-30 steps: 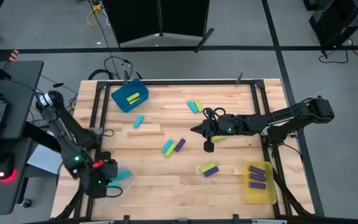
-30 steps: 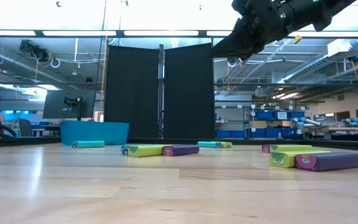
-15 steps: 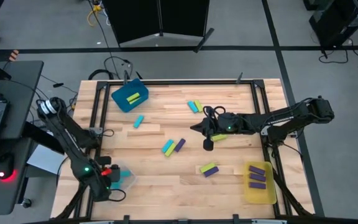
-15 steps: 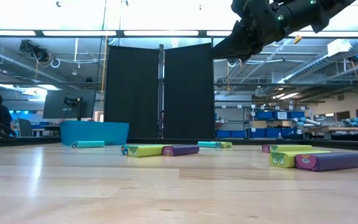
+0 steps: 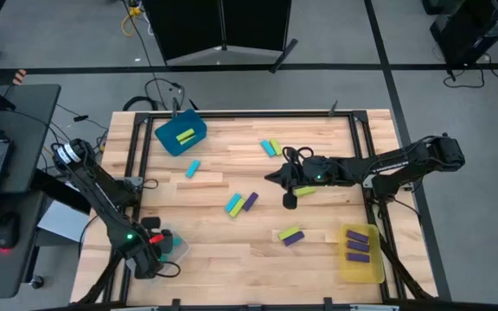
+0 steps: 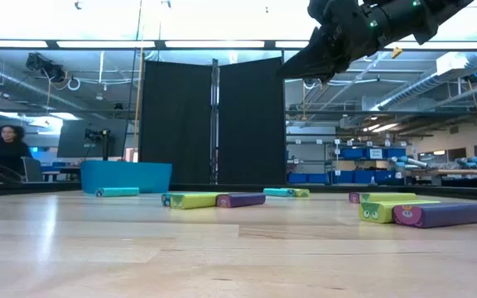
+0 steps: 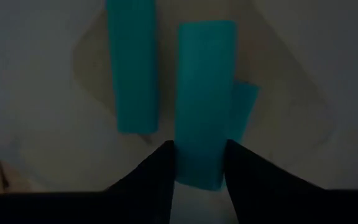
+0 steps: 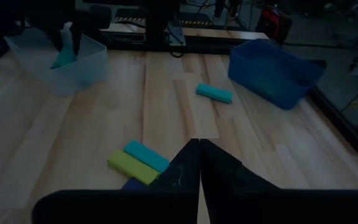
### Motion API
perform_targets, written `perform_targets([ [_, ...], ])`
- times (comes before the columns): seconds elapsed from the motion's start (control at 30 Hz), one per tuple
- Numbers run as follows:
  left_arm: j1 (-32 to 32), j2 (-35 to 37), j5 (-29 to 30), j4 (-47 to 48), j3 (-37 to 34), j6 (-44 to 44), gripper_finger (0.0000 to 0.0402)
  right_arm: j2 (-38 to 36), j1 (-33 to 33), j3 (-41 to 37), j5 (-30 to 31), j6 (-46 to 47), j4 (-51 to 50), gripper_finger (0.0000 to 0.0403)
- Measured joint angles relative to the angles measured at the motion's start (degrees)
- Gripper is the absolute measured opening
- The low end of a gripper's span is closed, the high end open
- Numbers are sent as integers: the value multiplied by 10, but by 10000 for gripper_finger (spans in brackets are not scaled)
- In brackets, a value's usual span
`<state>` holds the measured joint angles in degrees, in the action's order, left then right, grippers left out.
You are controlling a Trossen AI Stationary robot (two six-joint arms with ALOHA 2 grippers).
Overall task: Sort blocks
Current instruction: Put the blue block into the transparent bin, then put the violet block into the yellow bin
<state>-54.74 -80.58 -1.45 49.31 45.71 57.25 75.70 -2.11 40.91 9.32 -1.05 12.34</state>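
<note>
My left gripper (image 5: 161, 245) stands over the clear bin (image 5: 176, 252) at the table's near left corner, opening to let go of a cyan block (image 7: 204, 106). Two more cyan blocks (image 7: 131, 68) lie on the bin's floor. The right wrist view shows this gripper far off, with its block (image 8: 63, 58) inside the bin (image 8: 86, 68). My right gripper (image 5: 272, 179) is shut and empty, raised above the table's middle; it also shows in the low view (image 6: 295, 68). Loose cyan, lime and purple blocks (image 5: 241, 203) lie flat on the table. My left gripper's two fingers are opening beside the cyan block's two long sides near one end (image 7: 199, 169). The fingers come from above, pointing down, and lie along the block. The block is below them inside the clear bin; whether it touches the bin's floor I cannot tell.
A blue bin (image 5: 180, 134) with a lime block stands at the far left. A yellow bin (image 5: 360, 250) with purple blocks stands at the near right. Block pairs lie at the far middle (image 5: 271, 147) and near middle (image 5: 290, 234). A person (image 6: 7, 147) sits beyond the table.
My left arm has come down a little, its gripper opening to let go of the cyan block in the clear bin.
</note>
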Motion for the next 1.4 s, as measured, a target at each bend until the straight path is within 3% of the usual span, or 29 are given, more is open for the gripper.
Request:
perform_targets([
  [0.47,0,0,6,13,0,2,150,0,1,0,-4,0,0,22],
  [0.57,6,6,19,12,0,2,117,0,1,0,-5,0,0,22],
  [0.73,21,55,85,13,0,-7,19,0,1,0,-5,-1,-11,13],
  [0.87,39,118,146,14,0,-21,10,0,0,2,-13,0,-31,18],
  [1.13,116,204,238,-2,0,-134,3,0,-2,3,-69,20,-36,27],
  [1.27,159,223,237,-74,-14,-220,2,0,-2,3,-75,30,-60,28],
  [1.4,197,254,197,-193,-78,-280,2,0,-9,3,-75,39,-99,36],
])
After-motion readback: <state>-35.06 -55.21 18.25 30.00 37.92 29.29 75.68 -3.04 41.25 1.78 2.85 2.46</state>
